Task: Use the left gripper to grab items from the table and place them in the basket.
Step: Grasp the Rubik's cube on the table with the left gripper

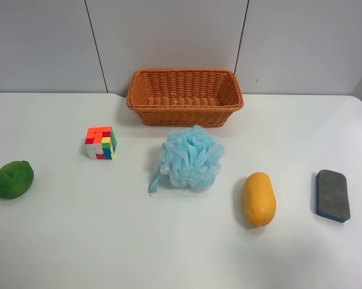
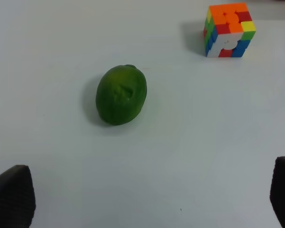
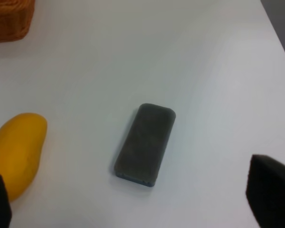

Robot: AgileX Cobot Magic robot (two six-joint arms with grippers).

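The orange-brown wicker basket (image 1: 185, 96) stands at the back middle of the white table (image 1: 181, 253). In front of it lie the puzzle cube (image 1: 101, 142), the green fruit (image 1: 12, 179), the light-blue pouf (image 1: 191, 158), the mango (image 1: 259, 198) and the grey-blue sponge (image 1: 333, 195). No arm shows in the exterior high view. The left gripper (image 2: 147, 199) is open, its fingertips (image 2: 12, 197) wide apart, held above the table short of the green fruit (image 2: 121, 95), with the cube (image 2: 229, 29) beyond. The right gripper (image 3: 133, 199) is open above the sponge (image 3: 145, 143), the mango (image 3: 16, 152) beside it.
A grey panelled wall (image 1: 181, 42) rises behind the table. The basket's corner (image 3: 9, 19) shows in the right wrist view, and the table's edge (image 3: 277, 28) runs past the sponge.
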